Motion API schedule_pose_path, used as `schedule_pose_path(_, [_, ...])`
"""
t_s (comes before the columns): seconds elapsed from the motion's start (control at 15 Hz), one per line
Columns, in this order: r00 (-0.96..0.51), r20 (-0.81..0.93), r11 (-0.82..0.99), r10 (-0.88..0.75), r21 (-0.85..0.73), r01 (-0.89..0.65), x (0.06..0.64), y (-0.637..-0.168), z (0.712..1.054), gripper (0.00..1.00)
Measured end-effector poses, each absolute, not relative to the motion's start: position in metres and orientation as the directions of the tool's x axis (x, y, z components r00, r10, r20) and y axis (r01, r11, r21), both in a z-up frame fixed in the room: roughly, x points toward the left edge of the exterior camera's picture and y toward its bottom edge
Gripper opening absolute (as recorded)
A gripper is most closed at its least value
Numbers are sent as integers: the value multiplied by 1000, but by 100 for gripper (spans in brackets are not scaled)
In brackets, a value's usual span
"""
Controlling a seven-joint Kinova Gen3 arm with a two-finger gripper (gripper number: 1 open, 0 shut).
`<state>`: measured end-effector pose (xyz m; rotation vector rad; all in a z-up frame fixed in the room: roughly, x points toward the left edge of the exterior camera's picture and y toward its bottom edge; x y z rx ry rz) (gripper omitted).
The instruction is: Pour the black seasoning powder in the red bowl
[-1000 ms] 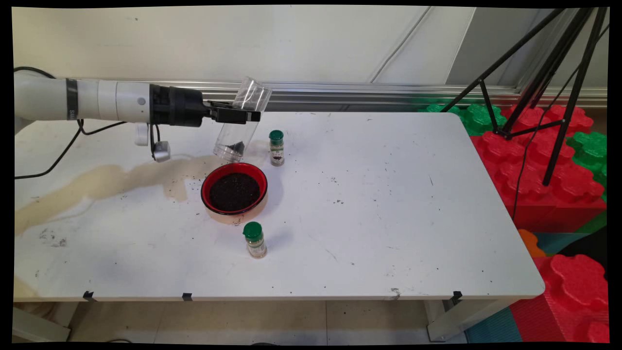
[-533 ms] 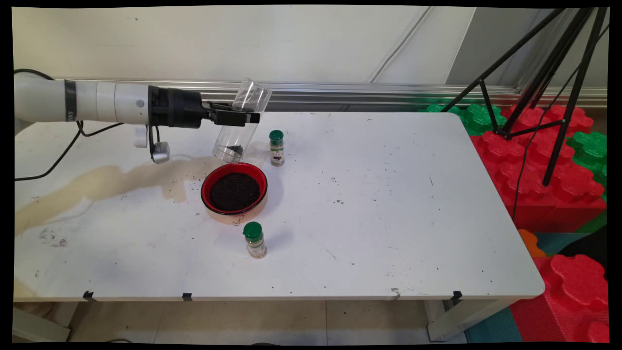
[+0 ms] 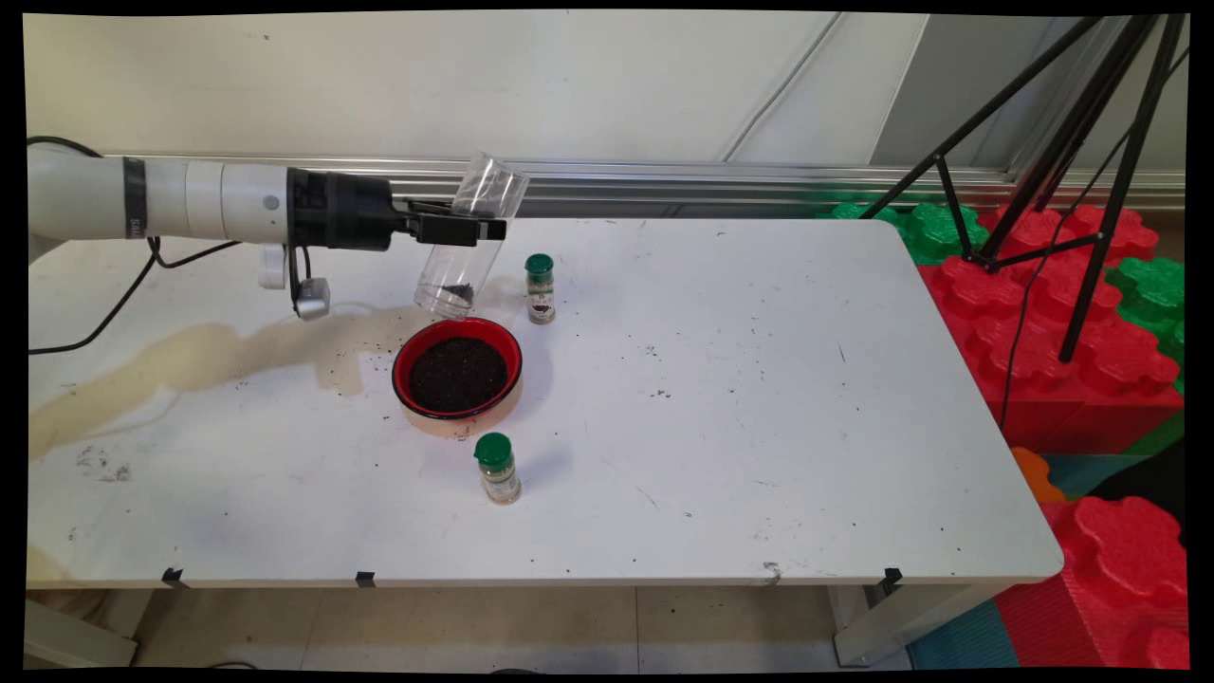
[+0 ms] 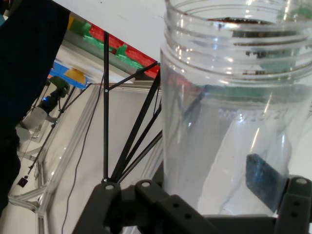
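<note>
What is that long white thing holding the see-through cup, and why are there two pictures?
The long white thing is a robot arm. At its end is a black gripper, like a hand with two fingers, and it is squeezing a clear plastic jar. The jar is tipped, with its open mouth pointing down toward a red bowl full of dark grains. A few grains are left in the jar.

The big picture comes from a camera looking down over the white table. The other comes from a small camera on the robot's hand, so the jar looks huge and everything seems tilted.

Also on the table are two small spice bottles with green caps, one behind the bowl and one in front, plus the arm's brownish shadow.
</note>
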<state>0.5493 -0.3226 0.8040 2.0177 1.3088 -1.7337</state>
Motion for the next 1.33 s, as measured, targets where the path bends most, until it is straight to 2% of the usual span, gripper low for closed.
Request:
schedule_pose_path(0.53, [-142, -833, -537, 534, -465, 704, 552, -321, 810, 0])
schedule_pose_path(1.33, [-413, -631, -268, 656, -707, 655, 562, -315, 827, 0])
